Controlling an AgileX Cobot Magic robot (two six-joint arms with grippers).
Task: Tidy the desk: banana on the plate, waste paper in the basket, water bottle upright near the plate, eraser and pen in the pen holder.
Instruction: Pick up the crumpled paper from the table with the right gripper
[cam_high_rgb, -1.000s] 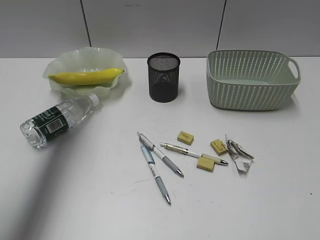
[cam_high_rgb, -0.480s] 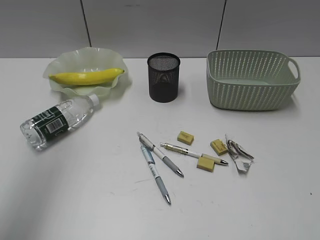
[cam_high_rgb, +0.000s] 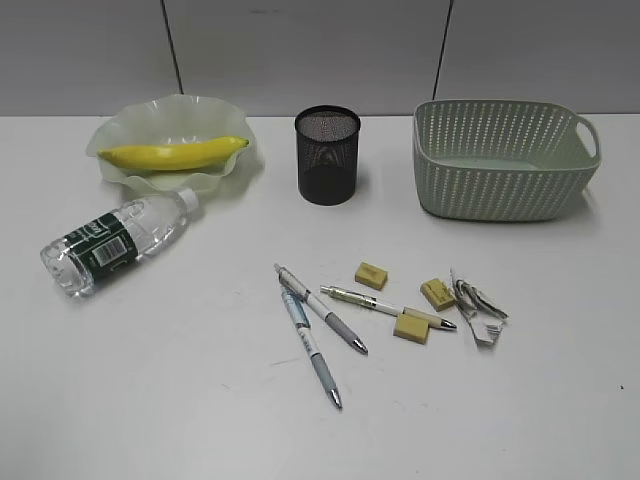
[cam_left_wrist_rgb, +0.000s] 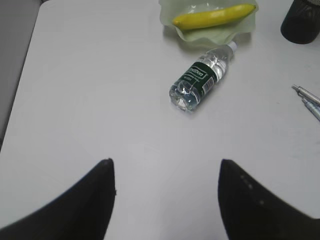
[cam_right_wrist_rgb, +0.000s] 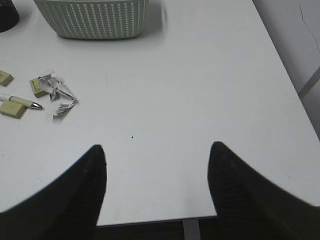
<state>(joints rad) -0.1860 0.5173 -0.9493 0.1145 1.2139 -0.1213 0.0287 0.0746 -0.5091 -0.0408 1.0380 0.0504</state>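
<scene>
While both grippers hang above bare desk (cam_high_rgb: 150, 400), each seen only in its own wrist view, the left gripper (cam_left_wrist_rgb: 167, 200) and right gripper (cam_right_wrist_rgb: 157, 185) stand with their dark fingers spread wide and nothing between them. Nearest in the exterior view, low centre, lie three pens (cam_high_rgb: 320, 320): two grey-barrelled ones side by side, slanting toward the lower right, and a slimmer one crossing toward the right. Around that slim pen sit three small tan erasers (cam_high_rgb: 371, 275), one above it, one touching its tip end, one just right of it. Just beside the rightmost eraser is the paper (cam_high_rgb: 478, 312), a crumpled white-grey scrap with creased, striped folds. At middle left the bottle (cam_high_rgb: 115, 240) lies on its side, clear with a dark green label, its white cap pointing up-right and almost meeting the plate (cam_high_rgb: 120, 130). That plate, upper left, is pale translucent green with a wavy rim, and the banana (cam_high_rgb: 172, 153) rests inside it, bright yellow and smooth, dark tip to the right. At upper centre stands the holder (cam_high_rgb: 327, 155), an upright black mesh cup. Upper right is the basket (cam_high_rgb: 500, 165), sage green with perforated sides and a cut-out handle on its right end; its inside looks bare.
</scene>
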